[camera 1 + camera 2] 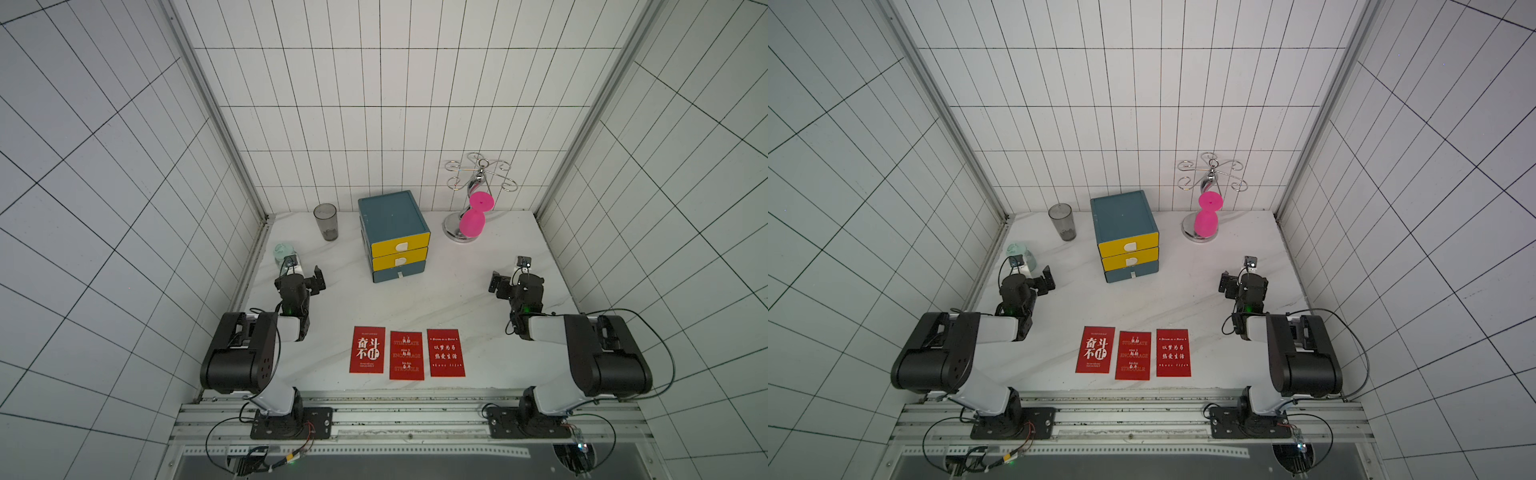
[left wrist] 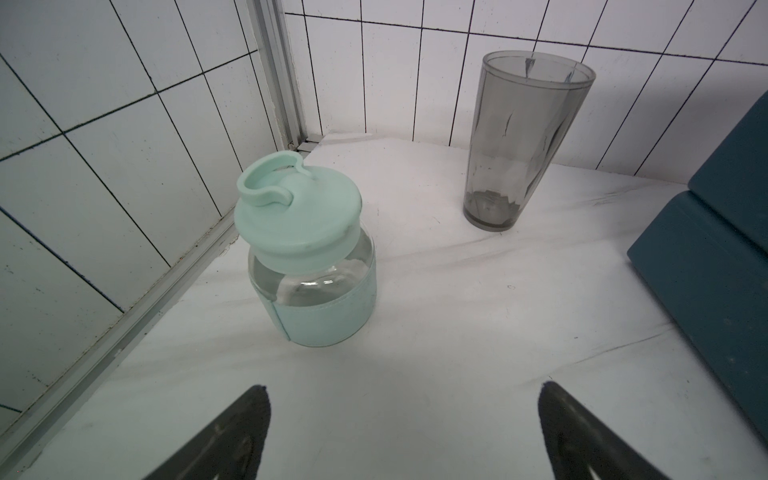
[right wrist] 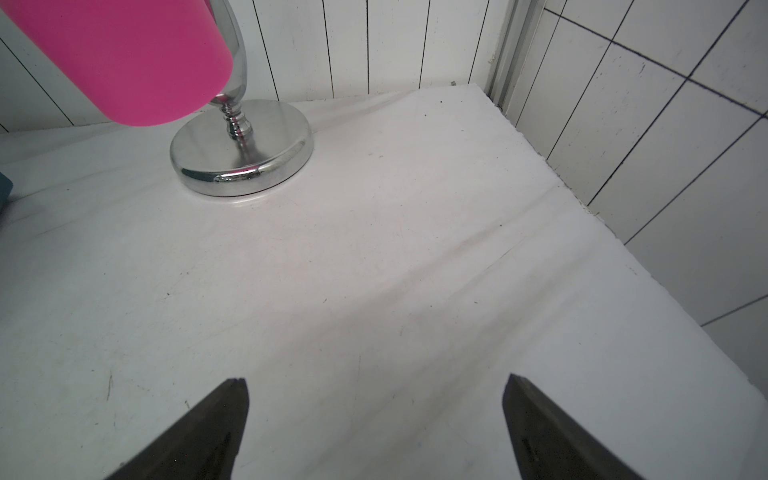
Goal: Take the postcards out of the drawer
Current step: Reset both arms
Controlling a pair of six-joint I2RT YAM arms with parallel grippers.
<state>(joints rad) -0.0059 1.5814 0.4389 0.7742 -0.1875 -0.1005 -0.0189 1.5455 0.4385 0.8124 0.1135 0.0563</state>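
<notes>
left gripper (image 2: 403, 386): jaws apart, nothing between them, only bare table (image 2: 436, 316) below. right gripper (image 3: 376, 378): jaws apart as well, empty, over bare table.

near the left gripper stands a glass bottle (image 2: 311, 266) with a mint lid, and beyond it a grey tumbler (image 2: 523, 141). near the right gripper stands a chrome rack (image 3: 241, 162) carrying a pink cup (image 3: 124, 54).

the drawer unit (image 1: 395, 237) sits at the back centre, between the two arms. all three drawer fronts appear shut.

the postcards lie flat on the table in a row near its front edge, well apart from the unit: left postcard (image 1: 367, 349), middle postcard (image 1: 407, 355), right postcard (image 1: 445, 353). they lie just beside one another. neither gripper touches them.

assessment: the removal looks complete. with the drawers shut, what they hold cannot be told.

hazards:
- a careless left arm move could tip the bottle or tumbler, both close to the jaws.
- a right arm swing toward the rack could knock the hanging cup loose.
- a low forearm sweep could slide the thin cards off the front edge.
</notes>
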